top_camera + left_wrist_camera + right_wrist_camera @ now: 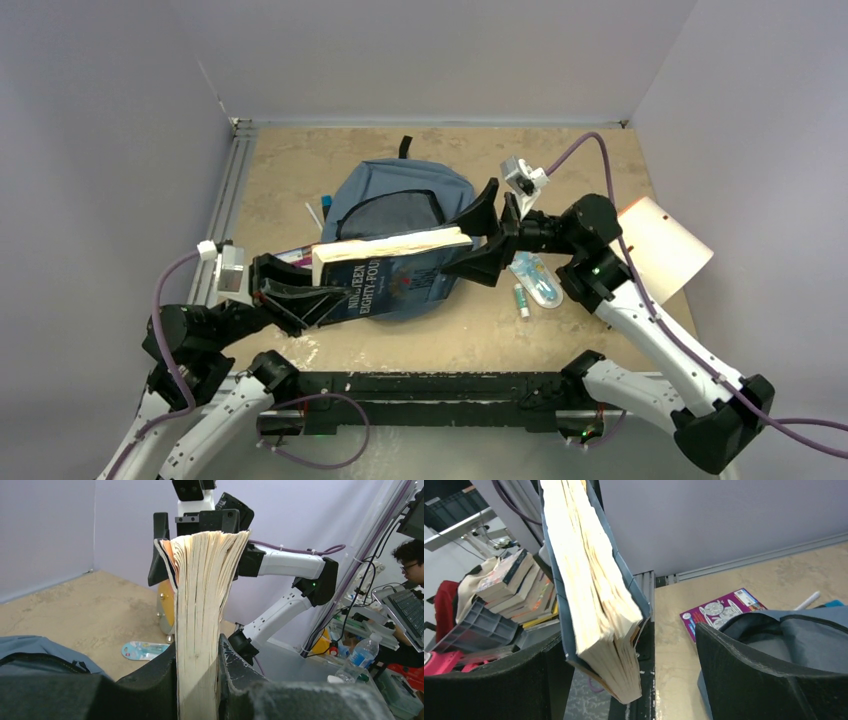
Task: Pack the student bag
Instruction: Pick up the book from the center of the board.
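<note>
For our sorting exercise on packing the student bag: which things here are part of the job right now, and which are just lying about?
In the job:
student bag
book, clamped by the left gripper
right gripper, open around the book's other end

Lying about, untouched:
blister pack
small tube
beige folder
purple card
white pen

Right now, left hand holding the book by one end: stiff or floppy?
Probably fairly stiff: the book spans out from the left hand without drooping. Its free end may splay, since pages fan apart near the open right hand. Thick block, so likely hefty.
</note>
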